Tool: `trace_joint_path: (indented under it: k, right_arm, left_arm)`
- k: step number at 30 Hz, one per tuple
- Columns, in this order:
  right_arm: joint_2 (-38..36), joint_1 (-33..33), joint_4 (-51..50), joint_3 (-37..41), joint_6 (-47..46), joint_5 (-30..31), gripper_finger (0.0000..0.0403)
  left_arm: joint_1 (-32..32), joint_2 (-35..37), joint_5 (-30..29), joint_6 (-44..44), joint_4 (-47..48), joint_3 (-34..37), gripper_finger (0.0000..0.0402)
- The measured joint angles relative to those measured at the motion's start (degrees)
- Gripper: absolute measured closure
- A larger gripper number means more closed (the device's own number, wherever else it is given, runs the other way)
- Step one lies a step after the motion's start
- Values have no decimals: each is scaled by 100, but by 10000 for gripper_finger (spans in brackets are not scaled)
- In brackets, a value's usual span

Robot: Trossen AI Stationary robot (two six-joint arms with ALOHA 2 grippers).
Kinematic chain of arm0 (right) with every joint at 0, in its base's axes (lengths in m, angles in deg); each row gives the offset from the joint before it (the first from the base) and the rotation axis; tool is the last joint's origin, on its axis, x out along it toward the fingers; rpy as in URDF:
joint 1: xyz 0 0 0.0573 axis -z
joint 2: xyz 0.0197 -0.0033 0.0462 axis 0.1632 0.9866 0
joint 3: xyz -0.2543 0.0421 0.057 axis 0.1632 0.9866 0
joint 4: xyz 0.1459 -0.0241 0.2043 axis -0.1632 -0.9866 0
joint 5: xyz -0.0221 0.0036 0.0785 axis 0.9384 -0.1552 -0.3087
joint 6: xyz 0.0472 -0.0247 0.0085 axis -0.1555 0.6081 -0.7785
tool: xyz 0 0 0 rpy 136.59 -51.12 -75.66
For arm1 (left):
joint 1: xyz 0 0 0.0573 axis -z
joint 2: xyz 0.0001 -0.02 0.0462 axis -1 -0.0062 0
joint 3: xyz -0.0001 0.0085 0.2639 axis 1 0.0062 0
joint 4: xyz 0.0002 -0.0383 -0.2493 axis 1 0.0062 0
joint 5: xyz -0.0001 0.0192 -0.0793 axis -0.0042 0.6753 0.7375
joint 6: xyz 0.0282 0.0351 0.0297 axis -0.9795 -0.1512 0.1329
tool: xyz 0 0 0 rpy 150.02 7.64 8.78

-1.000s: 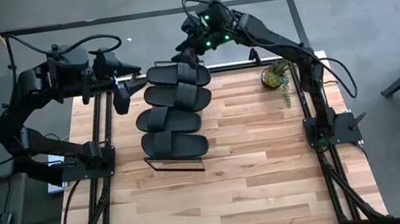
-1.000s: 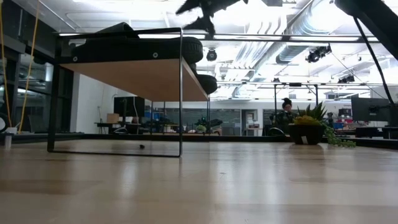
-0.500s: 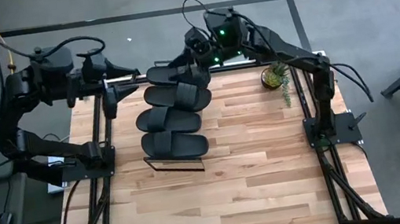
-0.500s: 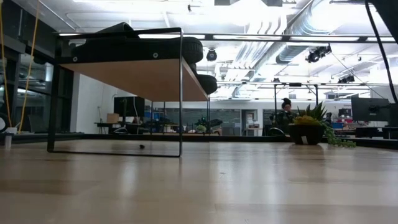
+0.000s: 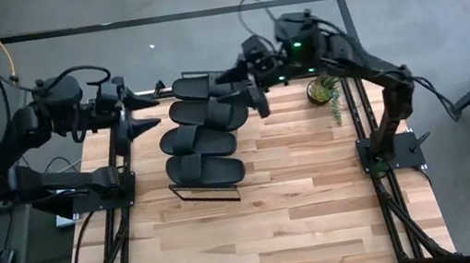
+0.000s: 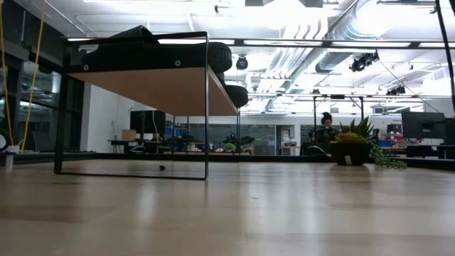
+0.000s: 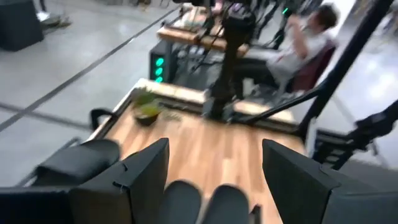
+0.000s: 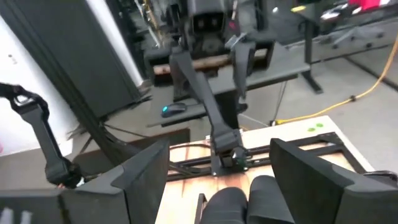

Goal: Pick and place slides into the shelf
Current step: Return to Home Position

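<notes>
shelf (image 6: 153,87): four slides (image 5: 203,139) in a row; left gripper (image 7: 216,144): fingers wide, empty; right gripper (image 8: 219,143): fingers wide, empty

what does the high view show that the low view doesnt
Only the high view: the left gripper and right gripper, both open, on either side of the far end of a row of four slides. Only the low view: the shelf from below, and a person in the room behind. Both: slides lying on the shelf, and the plant.
</notes>
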Motion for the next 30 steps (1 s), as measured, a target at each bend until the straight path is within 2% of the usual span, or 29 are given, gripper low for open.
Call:
trace_joint_path:
  k: [4,7,12,20,24,30]
  right_arm:
    - [-326,-158,-130,0,13,339,137]
    - [-567,-296,-159,0,89,527,137]
    - [-998,-507,-278,0,159,789,137]
    - [-1755,-863,-985,0,337,1861,137]
    - [-2034,-1092,-1091,-4,460,2211,137]
    - [-2267,-1480,-1527,-4,474,2740,137]
  left_arm:
    - [2,423,101,356,-760,782,163]
    - [1,647,94,442,-978,1116,163]
    - [2,894,96,339,-1002,1255,163]
    - [1,1166,-53,139,-910,1263,163]
    - [2,1192,-44,142,-897,1280,163]
    - [2,1298,-44,311,-955,1724,163]
